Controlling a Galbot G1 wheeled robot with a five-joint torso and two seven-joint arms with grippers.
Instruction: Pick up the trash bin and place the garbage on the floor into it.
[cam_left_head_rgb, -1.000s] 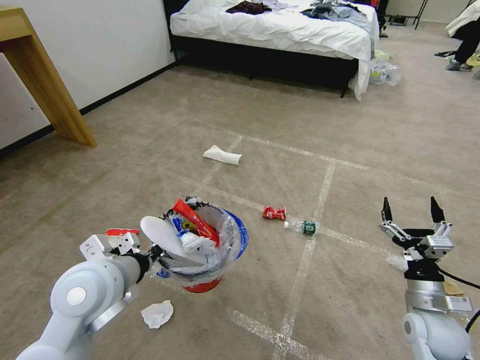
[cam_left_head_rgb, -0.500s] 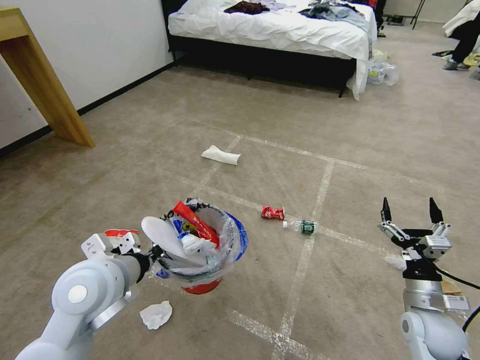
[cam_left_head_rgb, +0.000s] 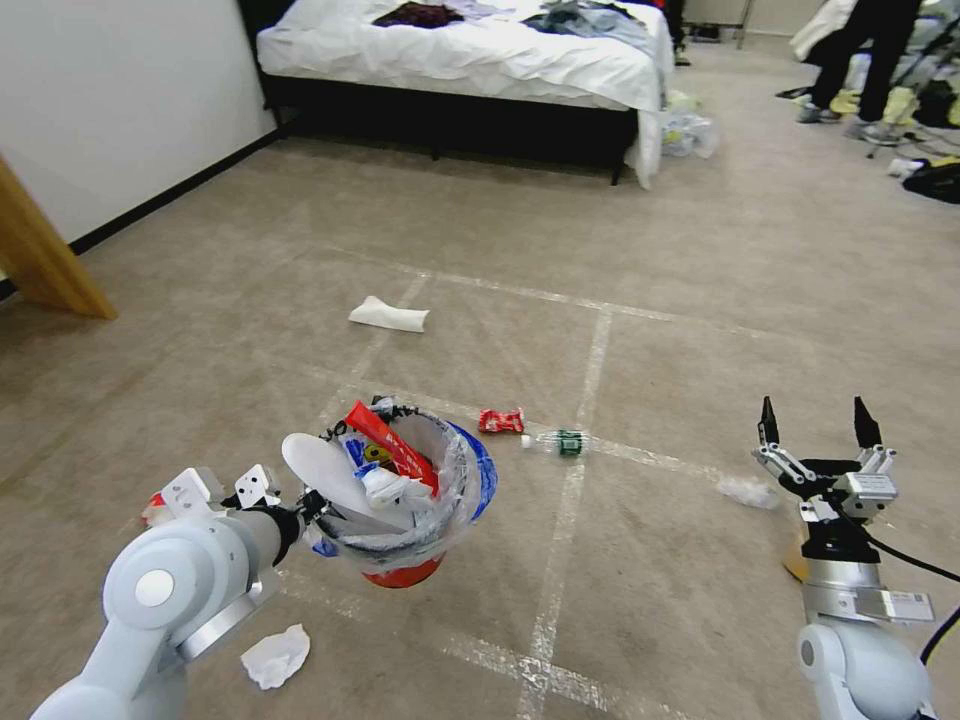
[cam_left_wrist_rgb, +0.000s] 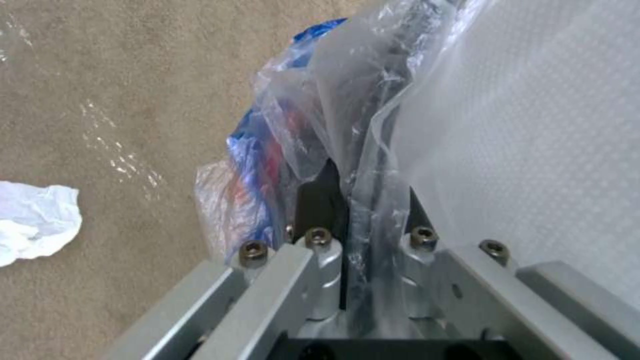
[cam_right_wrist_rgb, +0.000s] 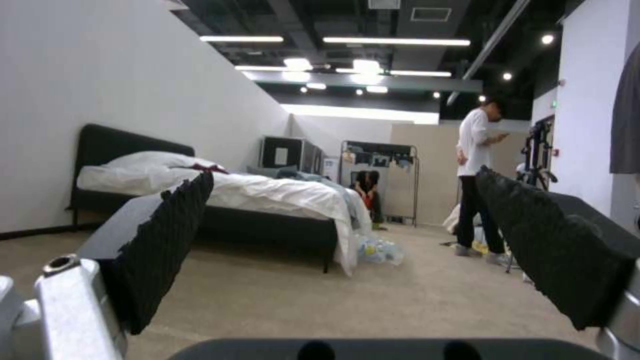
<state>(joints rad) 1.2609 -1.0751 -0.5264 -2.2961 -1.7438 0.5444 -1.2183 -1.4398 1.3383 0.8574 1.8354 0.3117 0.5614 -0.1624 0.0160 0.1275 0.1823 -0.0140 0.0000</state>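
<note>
The trash bin (cam_left_head_rgb: 403, 572), a red bucket lined with a clear bag, hangs just above the floor (cam_left_head_rgb: 700, 300), stuffed with a white slipper and a red wrapper. My left gripper (cam_left_head_rgb: 308, 505) is shut on its rim; in the left wrist view the gripper (cam_left_wrist_rgb: 363, 200) pinches the bag (cam_left_wrist_rgb: 320, 115). On the carpet lies more garbage: a white slipper (cam_left_head_rgb: 388, 315), a red wrapper (cam_left_head_rgb: 500, 420), a small bottle (cam_left_head_rgb: 558, 441), crumpled paper (cam_left_head_rgb: 273, 656) (cam_left_wrist_rgb: 33, 220) and a pale scrap (cam_left_head_rgb: 745, 491). My right gripper (cam_left_head_rgb: 812, 425) (cam_right_wrist_rgb: 343, 182) is open, held up and holding nothing.
A bed (cam_left_head_rgb: 470, 60) with clothes on white bedding stands at the back by the wall. A wooden table leg (cam_left_head_rgb: 40, 270) is at the left. Plastic bags (cam_left_head_rgb: 690, 130) lie at the bed's foot. A person (cam_left_head_rgb: 870, 50) stands far back right.
The whole picture has slid left, so the camera has turned right. The bin and both grippers keep their places in the view. A pale scrap still shows near the right gripper.
</note>
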